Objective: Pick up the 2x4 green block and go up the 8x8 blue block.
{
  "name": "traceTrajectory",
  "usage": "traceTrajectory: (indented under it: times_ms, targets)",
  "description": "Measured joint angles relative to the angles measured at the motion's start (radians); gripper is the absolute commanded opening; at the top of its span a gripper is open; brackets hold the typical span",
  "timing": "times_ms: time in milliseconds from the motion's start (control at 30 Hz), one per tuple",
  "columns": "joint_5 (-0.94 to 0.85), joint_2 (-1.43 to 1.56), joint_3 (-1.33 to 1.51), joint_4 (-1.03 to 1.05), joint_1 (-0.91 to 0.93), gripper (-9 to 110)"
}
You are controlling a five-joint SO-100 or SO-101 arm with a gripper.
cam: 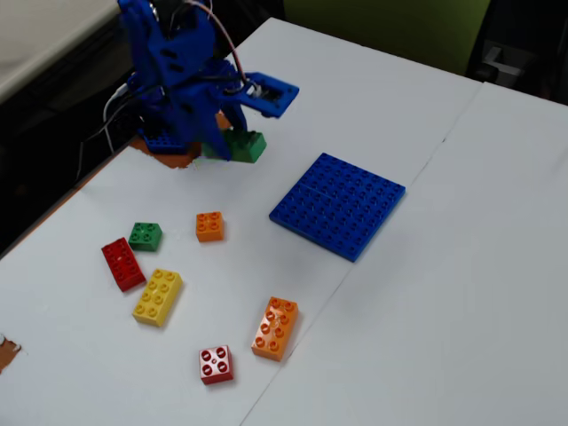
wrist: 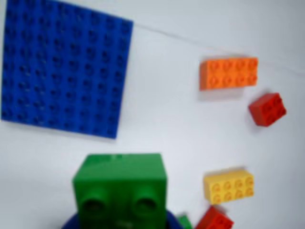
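White tabletop [cam: 461,266]; gripper [cam: 232,145] clamps the 2x4 green block [cam: 244,145] aloft: light, rigid, slick plastic, best held across its long sides

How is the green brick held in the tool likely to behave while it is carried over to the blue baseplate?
The green brick looks like rigid moulded plastic, so it probably won't flex in the tool. Its glossy faces in the wrist view may let it slip or pivot somewhat. Its flat sides mean it shouldn't roll once set on the blue baseplate.
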Motion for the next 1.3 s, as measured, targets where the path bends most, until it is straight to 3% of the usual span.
traceTrajectory:
  times_ms: [200,500,767,967,1300]
  targets:
    - [0.278,0.095,-0.020,-0.031,-0.166,0]
    - [0.466,-0.095,-0.318,-0.181,-0.347,0]
    - [0.492,-0.252,-0.318,-0.394,-0.371,0]
    - [0.492,-0.324,-0.163,-0.584,-0.371,0]
    - [0.563,-0.417,-0.138,-0.499,-0.371,0]
